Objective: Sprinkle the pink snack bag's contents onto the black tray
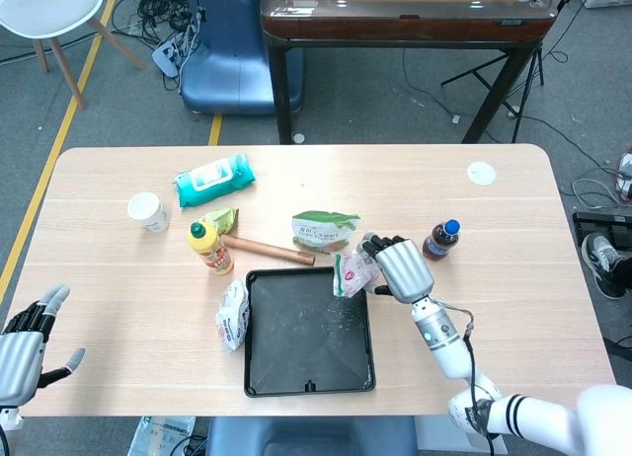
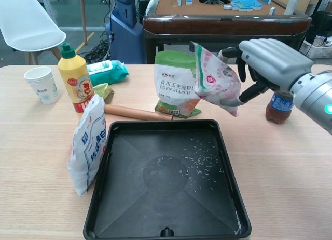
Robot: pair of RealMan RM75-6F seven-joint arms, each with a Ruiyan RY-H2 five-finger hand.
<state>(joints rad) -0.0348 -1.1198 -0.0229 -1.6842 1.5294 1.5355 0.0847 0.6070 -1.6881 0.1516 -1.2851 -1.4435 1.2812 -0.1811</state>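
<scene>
Evidently the right hand (image 2: 270, 63) pinches the pink snack bag (image 2: 215, 81) near its lower end, mouth turned sideways, just beyond the far right corner of the black tray (image 2: 98, 198), probably to halt the pour. Pale slivers dot the tray's glossy, shallow, square floor. The bag is thin crinkled film. At the tabletop's near left corner, the left hand (image 1: 25, 342) is spread, holding nothing.

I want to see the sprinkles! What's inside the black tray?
Small pale grains lie scattered inside the black tray, mostly right of its middle. The rest of its floor is bare. The robot hand holds the pink snack bag above the far right corner.
</scene>
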